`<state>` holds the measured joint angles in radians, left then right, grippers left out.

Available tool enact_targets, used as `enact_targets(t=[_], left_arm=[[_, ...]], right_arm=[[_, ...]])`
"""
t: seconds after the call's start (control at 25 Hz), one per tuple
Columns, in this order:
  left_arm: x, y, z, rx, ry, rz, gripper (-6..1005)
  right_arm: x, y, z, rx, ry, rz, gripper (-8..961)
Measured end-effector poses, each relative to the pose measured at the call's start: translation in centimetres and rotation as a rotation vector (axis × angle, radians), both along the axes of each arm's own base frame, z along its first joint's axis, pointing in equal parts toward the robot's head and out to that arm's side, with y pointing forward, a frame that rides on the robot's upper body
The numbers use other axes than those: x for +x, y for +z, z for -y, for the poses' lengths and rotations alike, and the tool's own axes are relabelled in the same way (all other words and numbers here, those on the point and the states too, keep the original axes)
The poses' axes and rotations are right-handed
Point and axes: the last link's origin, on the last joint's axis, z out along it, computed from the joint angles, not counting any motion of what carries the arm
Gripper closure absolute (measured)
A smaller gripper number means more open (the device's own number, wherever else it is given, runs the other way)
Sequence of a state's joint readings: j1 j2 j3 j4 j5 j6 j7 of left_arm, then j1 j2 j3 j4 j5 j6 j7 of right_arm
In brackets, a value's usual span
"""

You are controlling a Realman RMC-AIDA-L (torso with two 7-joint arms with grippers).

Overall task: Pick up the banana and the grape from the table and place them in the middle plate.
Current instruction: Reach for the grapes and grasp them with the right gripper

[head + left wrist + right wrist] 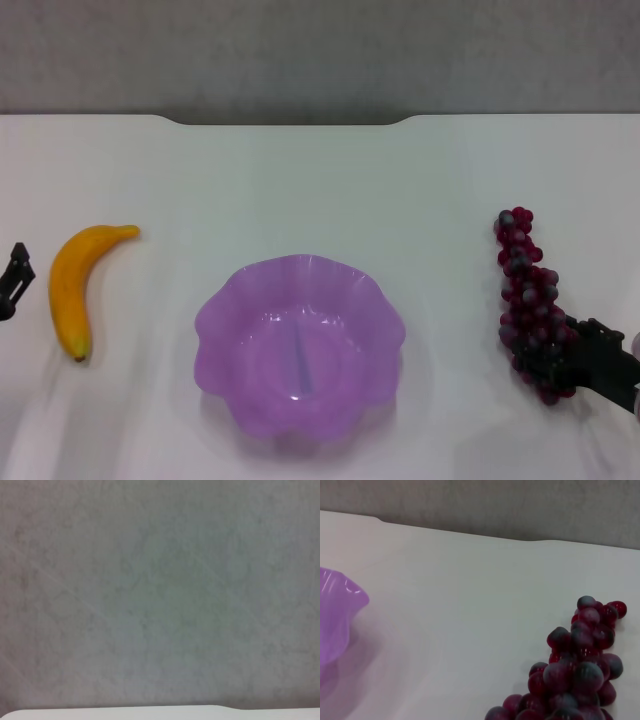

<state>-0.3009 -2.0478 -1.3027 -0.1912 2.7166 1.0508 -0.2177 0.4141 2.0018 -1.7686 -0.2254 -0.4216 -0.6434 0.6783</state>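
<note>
Banana [72, 288] lying on the white surface [320, 180] at left, grape bunch [530, 300] at right, both well apart from the empty purple middle plate [300, 345] near centre. Nothing placed so far; both pickups and both drops judged outstanding. Right gripper [590, 365] at the near end of the grapes, touching or just beside them, grip impossible to tell. Left gripper [14, 280] raised well above the table on the left, finger state likewise unclear.

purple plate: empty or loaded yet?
Empty. The middle plate shows only bare purple inside; the banana lies on the table to its left, the grape to its right.
</note>
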Motion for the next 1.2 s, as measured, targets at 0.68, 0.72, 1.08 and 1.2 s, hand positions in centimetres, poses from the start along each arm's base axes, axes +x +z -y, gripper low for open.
enact_targets(t=[0.68,0.72,1.08,1.2], left_arm=[[0.04,0.01,0.00,0.001,-0.003,0.000,121],[0.05,0.01,0.00,0.001,-0.003,0.000,121],[0.04,0.04,-0.01,0.003,-0.002,0.001,122],[0.05,0.01,0.00,0.001,-0.003,0.000,122]], right_arm=[[-0.13,0.00,-0.12,0.001,0.003,-0.002,240],[-0.15,0.00,-0.14,0.001,0.003,-0.002,246],[-0.21,0.00,-0.19,0.002,0.005,-0.003,306],[-0.21,0.01,-0.18,0.002,0.005,-0.004,331]])
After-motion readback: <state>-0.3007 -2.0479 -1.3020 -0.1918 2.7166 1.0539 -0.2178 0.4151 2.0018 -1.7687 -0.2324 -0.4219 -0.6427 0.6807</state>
